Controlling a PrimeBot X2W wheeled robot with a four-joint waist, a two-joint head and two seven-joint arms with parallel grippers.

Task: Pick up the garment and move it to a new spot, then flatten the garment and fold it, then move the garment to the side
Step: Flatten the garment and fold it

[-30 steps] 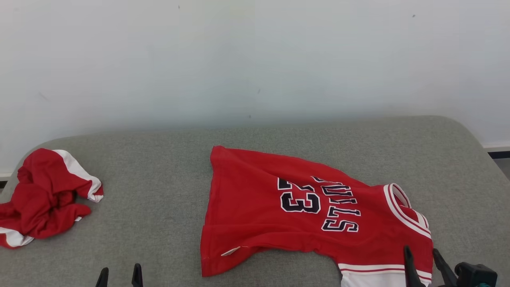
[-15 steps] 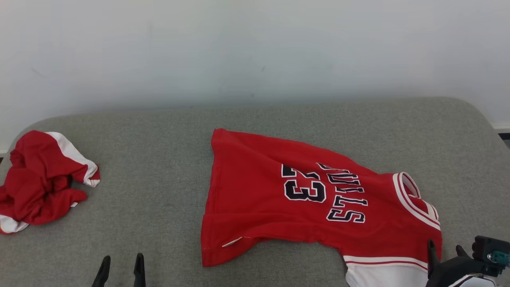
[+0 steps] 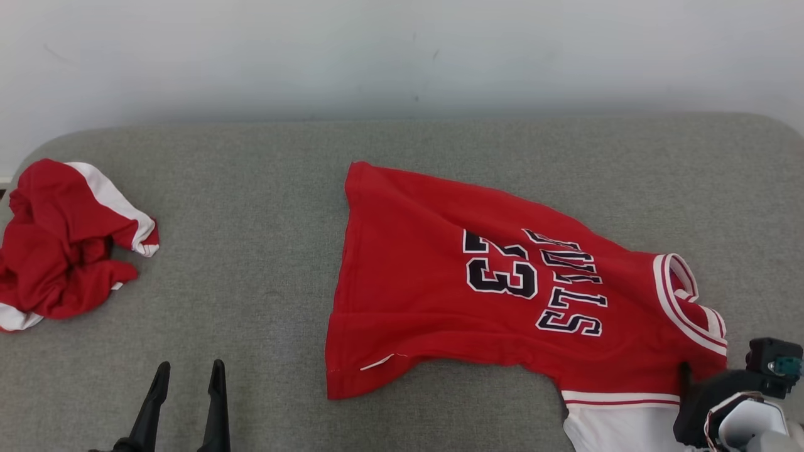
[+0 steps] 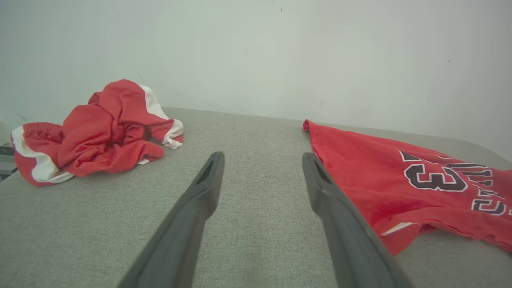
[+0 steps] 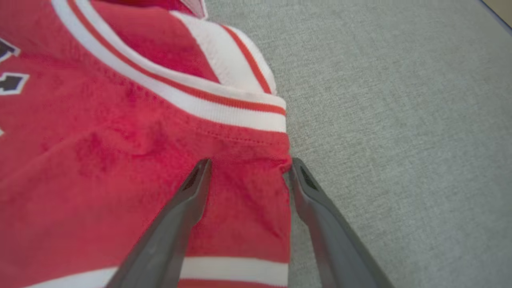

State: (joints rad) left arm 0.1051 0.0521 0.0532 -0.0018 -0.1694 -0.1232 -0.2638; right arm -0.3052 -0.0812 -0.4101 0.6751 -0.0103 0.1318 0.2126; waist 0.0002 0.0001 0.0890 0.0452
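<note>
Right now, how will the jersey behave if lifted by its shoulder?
Probably floppy: the jersey lies rippled and should drape from the right gripper. Likely light; its fabric looks thin. May bunch: the fingers straddle only the shoulder.

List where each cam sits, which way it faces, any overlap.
Head view: on the head, looking forward and down at the grey surface, jersey and crumpled garment; left gripper lower left, right arm's wrist lower right.
Left wrist view: on the left wrist, looking low across the surface toward the wall; its open fingers at the bottom.
Right wrist view: on the right wrist, close above the jersey's shoulder strap; right gripper open astride it.
Shared: head and left wrist views show both garments.
</note>
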